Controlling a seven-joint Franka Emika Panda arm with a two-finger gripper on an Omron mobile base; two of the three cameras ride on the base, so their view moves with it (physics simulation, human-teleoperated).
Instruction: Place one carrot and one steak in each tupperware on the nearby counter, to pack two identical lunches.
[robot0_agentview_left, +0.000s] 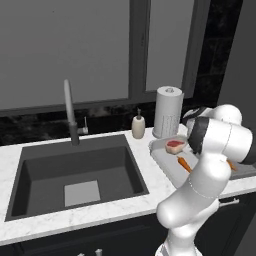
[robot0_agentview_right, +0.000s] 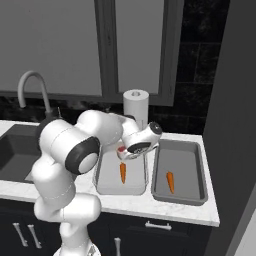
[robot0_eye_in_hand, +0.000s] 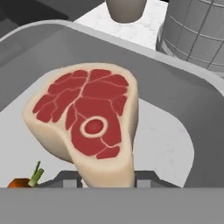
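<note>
You see the gripper (robot0_agentview_right: 121, 151), jaws clamped on the steak (robot0_eye_in_hand: 87, 118), above the lighter tupperware (robot0_agentview_right: 107, 186) on the tabletop (robot0_agentview_right: 200, 212); carrot (robot0_agentview_right: 123, 172) inside. No legible writing anywhere.

Steak (robot0_eye_in_hand: 87, 122) over lighter tupperware (robot0_agentview_right: 107, 182), carrot (robot0_agentview_right: 122, 172) inside.

Two trays side by side on the surface (robot0_agentview_right: 165, 207), right of the sink (robot0_agentview_left: 75, 175). Carrot (robot0_agentview_right: 122, 172) and steak (robot0_agentview_left: 175, 145) in left tray (robot0_agentview_right: 107, 186); another carrot (robot0_agentview_right: 170, 181) in right tray (robot0_agentview_right: 195, 172). Paper towel roll (robot0_agentview_right: 136, 107) behind them.
</note>
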